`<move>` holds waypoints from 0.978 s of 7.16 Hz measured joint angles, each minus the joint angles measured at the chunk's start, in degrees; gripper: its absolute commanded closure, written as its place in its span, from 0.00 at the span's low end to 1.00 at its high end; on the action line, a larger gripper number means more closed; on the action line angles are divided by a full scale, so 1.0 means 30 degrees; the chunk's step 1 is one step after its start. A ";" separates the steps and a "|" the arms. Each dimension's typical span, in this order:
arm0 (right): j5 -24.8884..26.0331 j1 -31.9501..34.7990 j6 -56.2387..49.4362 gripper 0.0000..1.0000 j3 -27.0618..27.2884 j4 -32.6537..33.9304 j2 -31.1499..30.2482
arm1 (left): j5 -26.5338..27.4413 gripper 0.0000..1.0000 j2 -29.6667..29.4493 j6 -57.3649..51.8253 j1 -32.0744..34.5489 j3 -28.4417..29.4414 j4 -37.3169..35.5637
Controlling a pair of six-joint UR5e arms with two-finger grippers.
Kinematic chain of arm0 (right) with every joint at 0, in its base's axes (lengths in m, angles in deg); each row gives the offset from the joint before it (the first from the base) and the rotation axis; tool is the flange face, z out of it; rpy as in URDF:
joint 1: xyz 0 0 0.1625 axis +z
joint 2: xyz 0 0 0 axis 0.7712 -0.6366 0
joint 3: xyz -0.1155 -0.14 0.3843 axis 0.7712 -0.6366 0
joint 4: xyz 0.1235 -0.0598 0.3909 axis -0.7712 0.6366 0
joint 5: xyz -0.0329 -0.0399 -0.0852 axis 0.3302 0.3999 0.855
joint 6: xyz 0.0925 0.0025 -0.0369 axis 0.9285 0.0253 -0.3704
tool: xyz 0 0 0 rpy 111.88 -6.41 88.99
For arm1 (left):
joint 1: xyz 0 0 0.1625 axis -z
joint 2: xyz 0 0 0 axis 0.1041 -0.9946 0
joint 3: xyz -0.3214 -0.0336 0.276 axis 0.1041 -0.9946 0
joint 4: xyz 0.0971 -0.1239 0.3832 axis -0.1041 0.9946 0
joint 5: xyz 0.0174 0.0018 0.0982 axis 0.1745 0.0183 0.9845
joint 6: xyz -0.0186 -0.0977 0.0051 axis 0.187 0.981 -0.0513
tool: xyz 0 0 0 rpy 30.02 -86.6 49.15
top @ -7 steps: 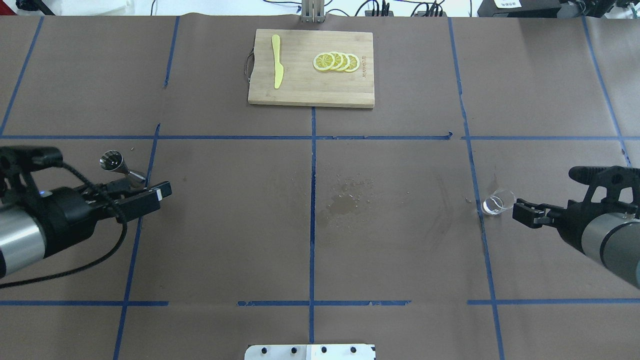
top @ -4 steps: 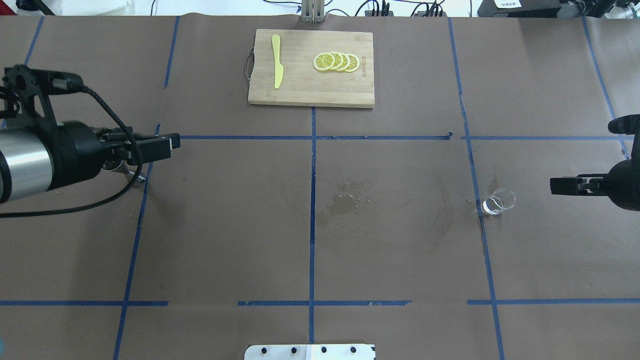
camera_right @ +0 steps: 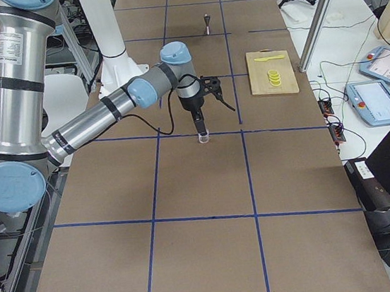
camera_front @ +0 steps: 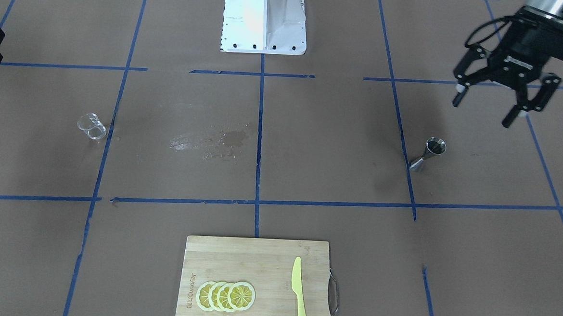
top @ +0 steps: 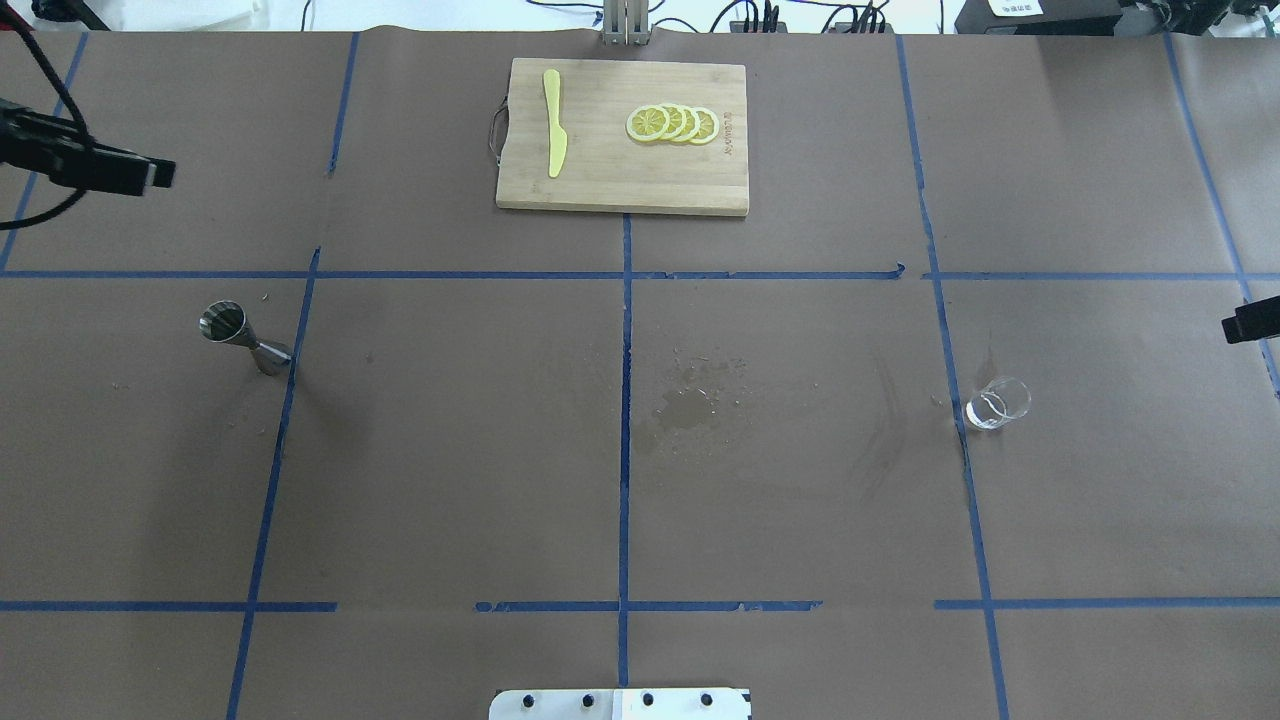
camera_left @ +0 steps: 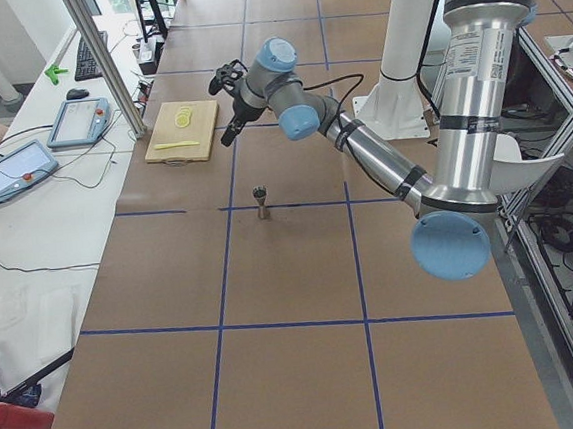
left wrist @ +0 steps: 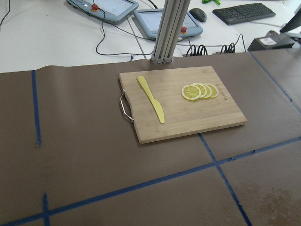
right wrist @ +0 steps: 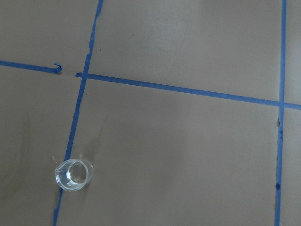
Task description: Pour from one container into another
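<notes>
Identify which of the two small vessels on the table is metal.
The hourglass-shaped jigger, on the robot's left; the other, a cup, is clear glass.

We see only a sliver of the right pincer (top: 1252,323) at the edge; what the glass (top: 997,403) holds is unclear.

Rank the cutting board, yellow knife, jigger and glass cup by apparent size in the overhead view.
Cutting board
Yellow knife
Jigger and glass cup: too alike to rank

Brown table (top: 450,480) gridded in blue tape (top: 624,500) — yellow knife (top: 553,125), silver jigger (top: 245,340), clear glass cup (top: 997,404).
</notes>
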State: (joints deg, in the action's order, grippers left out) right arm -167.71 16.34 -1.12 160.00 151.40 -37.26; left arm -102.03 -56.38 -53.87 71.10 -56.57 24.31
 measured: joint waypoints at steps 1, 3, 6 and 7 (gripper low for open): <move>-0.0684 0.0709 -0.1229 0.00 -0.0664 0.0383 0.0043 | -0.1140 0.00 0.0108 -0.2108 0.1591 0.1760 -0.0356; -0.1082 0.1819 -0.4824 0.00 -0.1462 0.2712 0.0114 | -0.1907 0.00 -0.0002 -0.6143 0.3765 0.3985 -0.2682; -0.2711 0.5164 -1.0557 0.00 -0.3962 0.4507 0.0237 | -0.2013 0.00 -0.0355 -1.1499 0.6440 0.5367 -0.7079; -0.3807 0.5958 -1.1018 0.00 -0.4722 0.4537 0.0185 | -0.2278 0.00 -0.0292 -1.3273 0.7419 0.6245 -0.7391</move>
State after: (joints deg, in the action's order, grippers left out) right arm -179.13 34.22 -34.18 145.84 165.01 -36.71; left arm -108.86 -57.25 -93.69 93.36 -37.83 2.14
